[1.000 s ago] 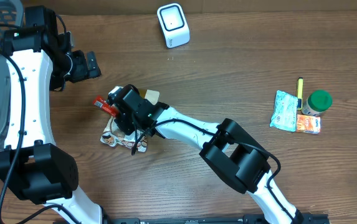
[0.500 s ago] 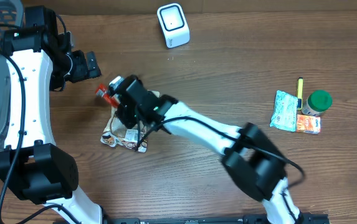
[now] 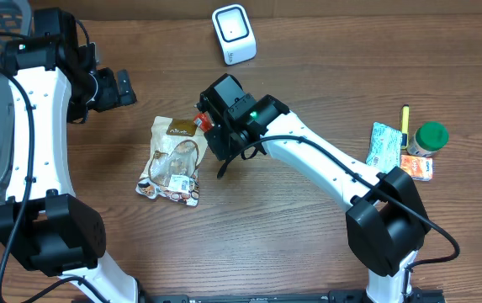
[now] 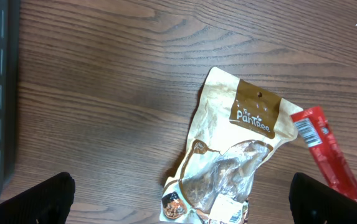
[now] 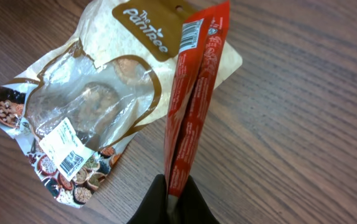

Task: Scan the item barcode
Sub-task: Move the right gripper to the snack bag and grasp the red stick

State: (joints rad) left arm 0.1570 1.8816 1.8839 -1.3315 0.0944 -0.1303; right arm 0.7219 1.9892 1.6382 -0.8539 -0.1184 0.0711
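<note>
The right tool (image 5: 175,202) was closed on one end of a long red packet (image 5: 190,93), pinching it between both fingers. From the right wrist view the packet stretched away from the fingers, and its far end, printed with a white barcode (image 5: 190,34), overlapped the top corner of a tan snack pouch (image 5: 85,118). The pouch lay flat on the wooden surface (image 3: 249,252), left of the packet. Whether the packet touched the pouch or hung above it could not be told.

The white scanner (image 3: 234,34) stood near the far edge of the surface, well apart from the packet.

The left tool (image 4: 184,199) hung with its fingers spread wide and nothing between them, off to the left of the pouch.

A teal packet (image 3: 384,149) and a green-capped bottle (image 3: 430,137) sat together at the right side.
</note>
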